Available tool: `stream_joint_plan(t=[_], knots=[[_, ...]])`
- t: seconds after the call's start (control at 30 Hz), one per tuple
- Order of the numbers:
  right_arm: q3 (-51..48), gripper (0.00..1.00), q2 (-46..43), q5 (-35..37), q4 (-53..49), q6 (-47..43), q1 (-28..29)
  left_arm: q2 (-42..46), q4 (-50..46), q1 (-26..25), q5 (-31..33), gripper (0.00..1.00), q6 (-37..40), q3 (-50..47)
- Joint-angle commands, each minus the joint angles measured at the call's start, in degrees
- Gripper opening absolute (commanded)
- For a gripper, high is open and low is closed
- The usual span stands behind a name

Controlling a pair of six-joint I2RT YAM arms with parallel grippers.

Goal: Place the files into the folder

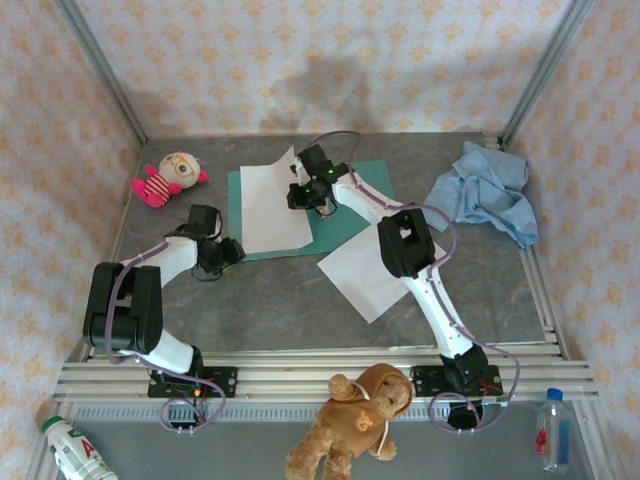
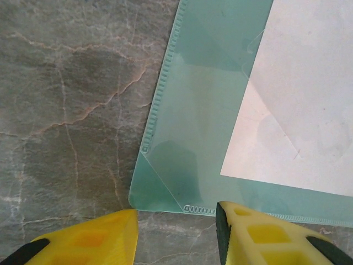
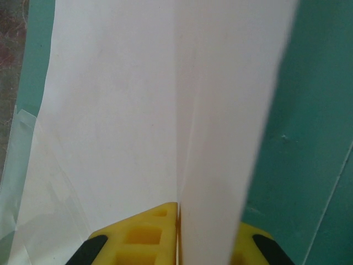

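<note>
Folder (image 1: 338, 230): lies flat on the table (image 1: 280, 310), upper centre of the top view. In the left wrist view its clear-edged lower corner (image 2: 187, 138) sits mid-frame, just above the fingertips.

Sheet (image 1: 268, 205): on the folder's left half, its upper edge overhanging the folder's top edge. In the right wrist view the sheet (image 3: 121, 110) rises up the frame from between the fingers, creased along the middle, with folder (image 3: 314, 138) showing at the right. In the left wrist view the sheet (image 2: 298, 99) fills the upper right, on top of the folder.

Second sheet (image 1: 360, 275): flat on the table, lower right of the folder, its upper corner close to the folder's edge; the right arm crosses over it.

Right gripper (image 1: 312, 198): over the folder's middle, at the sheet's right edge. Jaws pinched together on the sheet (image 3: 179, 232).

Left gripper (image 1: 232, 250): just off the folder's lower left corner. Jaws parted (image 2: 176, 237), nothing between them, bare table below.

Around: blue cloth (image 1: 485, 190) bunched at upper right, well apart from the folder. Pink doll (image 1: 165, 178) upper left. Brown bear (image 1: 355, 420) bottom centre, in front of the arm bases. Bottle (image 1: 72, 452) bottom left; second bottle (image 1: 553, 430) bottom right.
</note>
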State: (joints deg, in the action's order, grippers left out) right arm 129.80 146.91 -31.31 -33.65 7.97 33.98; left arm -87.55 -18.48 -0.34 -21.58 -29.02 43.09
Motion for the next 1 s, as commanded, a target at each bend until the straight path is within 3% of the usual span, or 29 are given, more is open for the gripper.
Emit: stream_joint_plan(t=[0.0, 0.23, 0.43, 0.57, 0.8, 0.97], knots=[[-0.60, 0.10, -1.49, 0.30, 0.32, 0.52, 0.24, -0.69, 1.23, 0.84, -0.39, 0.42, 0.01, 1.01], [-0.75, 0.12, -1.67, -0.36, 0.74, 1.25, 0.39, -1.13, 1.13, 0.95, -0.53, 0.41, 0.17, 1.11], [1.24, 0.27, -1.71, 1.03, -0.96, 0.37, -0.37, -1.21, 0.99, 1.24, -0.64, 0.41, 0.45, 1.29], [3.14, 0.32, -1.40, 1.50, -1.46, 0.55, -1.32, -1.48, 0.78, 1.49, -0.61, 0.40, 0.62, 1.29], [5.44, 0.32, -0.83, 1.86, -2.47, 1.19, -2.48, -1.75, 0.54, 1.82, -0.85, 0.40, 0.82, 1.53], [5.30, 0.22, -0.41, 1.30, -2.17, 1.76, -2.51, -1.90, 0.19, 1.93, -1.16, 0.39, 1.11, 2.23]])
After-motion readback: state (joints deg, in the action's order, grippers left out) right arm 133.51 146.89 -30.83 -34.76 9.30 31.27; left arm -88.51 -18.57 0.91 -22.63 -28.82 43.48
